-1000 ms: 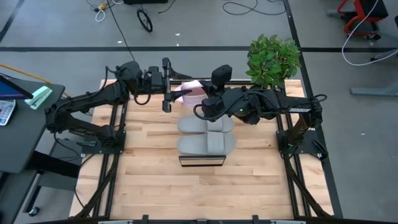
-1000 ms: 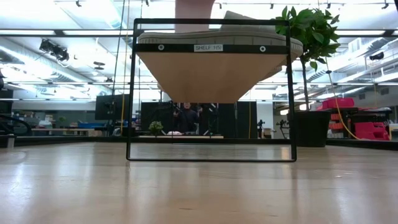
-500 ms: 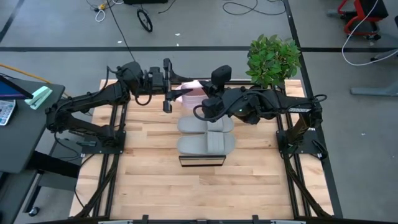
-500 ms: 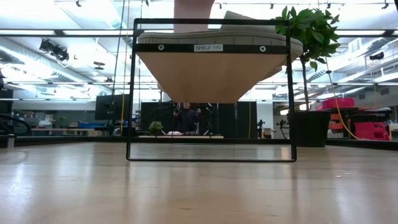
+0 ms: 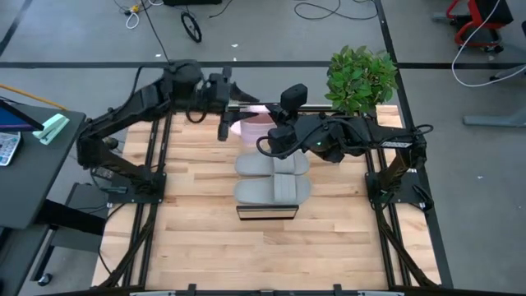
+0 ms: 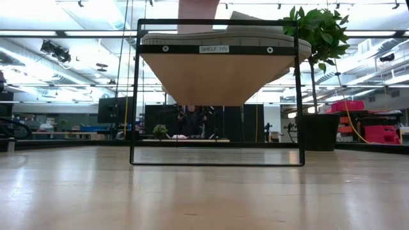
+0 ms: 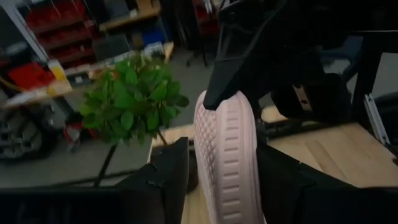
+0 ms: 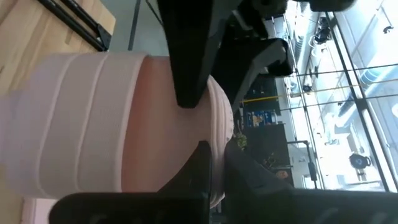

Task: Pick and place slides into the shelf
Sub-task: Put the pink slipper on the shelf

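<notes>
Hiding parts of the pink slide [image 5: 251, 123], both hands overlap it.

slide [image 7: 227, 155] was light pink, dotted-and-ribbed sole, ribbed strap | two slides [image 5: 273, 178] were grey | shelf [image 6: 217, 70] had light wood plank, black frame | plant [image 5: 360, 79] was green | arms were dark

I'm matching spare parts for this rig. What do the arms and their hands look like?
Both arms are dark, jointed links with black cables looped alongside. The left hand and right hand each end in two flat, matte-black fingers. No markings are visible.
</notes>
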`<act>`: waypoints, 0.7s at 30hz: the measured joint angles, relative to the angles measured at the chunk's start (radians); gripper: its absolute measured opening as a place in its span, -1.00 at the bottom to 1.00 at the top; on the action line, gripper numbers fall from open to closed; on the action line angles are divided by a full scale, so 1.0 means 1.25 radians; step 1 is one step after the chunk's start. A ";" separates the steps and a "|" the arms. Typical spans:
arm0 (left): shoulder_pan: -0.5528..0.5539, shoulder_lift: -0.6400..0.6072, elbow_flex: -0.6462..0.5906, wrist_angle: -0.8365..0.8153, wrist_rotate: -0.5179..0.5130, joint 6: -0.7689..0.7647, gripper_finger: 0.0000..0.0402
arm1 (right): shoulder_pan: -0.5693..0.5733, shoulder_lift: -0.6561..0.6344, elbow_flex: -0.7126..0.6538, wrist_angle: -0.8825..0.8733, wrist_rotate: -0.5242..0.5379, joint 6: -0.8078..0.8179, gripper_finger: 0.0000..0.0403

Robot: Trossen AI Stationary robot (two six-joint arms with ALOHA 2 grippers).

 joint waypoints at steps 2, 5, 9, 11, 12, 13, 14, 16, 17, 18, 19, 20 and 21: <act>0.000 0.036 0.077 -0.083 -0.002 0.004 -0.17 | -0.002 0.000 0.000 -0.001 0.002 0.000 -0.90; 0.000 0.090 0.188 -0.207 -0.022 0.035 -0.19 | -0.007 0.000 0.000 -0.005 -0.001 -0.001 -0.90; 0.000 0.160 0.308 -0.334 -0.046 0.050 -0.18 | -0.013 0.000 0.000 -0.025 -0.002 -0.003 -0.90; 0.000 0.191 0.355 -0.385 -0.061 0.057 -0.18 | -0.014 0.001 0.000 -0.036 -0.001 -0.002 -0.90; 0.000 0.203 0.373 -0.400 -0.071 0.057 -0.18 | -0.014 0.001 0.000 -0.038 0.001 -0.002 -0.90; -0.001 0.216 0.392 -0.413 -0.080 0.057 -0.19 | -0.014 0.001 0.000 -0.038 0.002 -0.002 -0.90; -0.001 0.228 0.409 -0.422 -0.088 0.058 -0.19 | -0.014 0.001 0.000 -0.037 0.003 -0.001 -0.90; -0.001 0.250 0.436 -0.437 -0.094 0.059 -0.20 | -0.014 0.001 0.000 -0.037 0.003 0.002 -0.90; -0.001 0.259 0.449 -0.445 -0.099 0.059 -0.20 | -0.014 0.001 0.000 -0.037 0.003 0.004 -0.90; -0.001 0.268 0.460 -0.453 -0.106 0.060 -0.20 | -0.015 0.001 0.000 -0.037 0.003 0.006 -0.90; -0.001 0.274 0.471 -0.460 -0.114 0.066 -0.20 | -0.015 0.001 0.000 -0.038 0.003 0.006 -0.90; -0.002 0.278 0.482 -0.471 -0.124 0.075 -0.20 | -0.015 0.001 0.000 -0.041 0.001 0.008 -0.90; -0.004 0.282 0.490 -0.481 -0.136 0.082 -0.21 | -0.015 0.001 0.000 -0.046 0.000 0.013 -0.90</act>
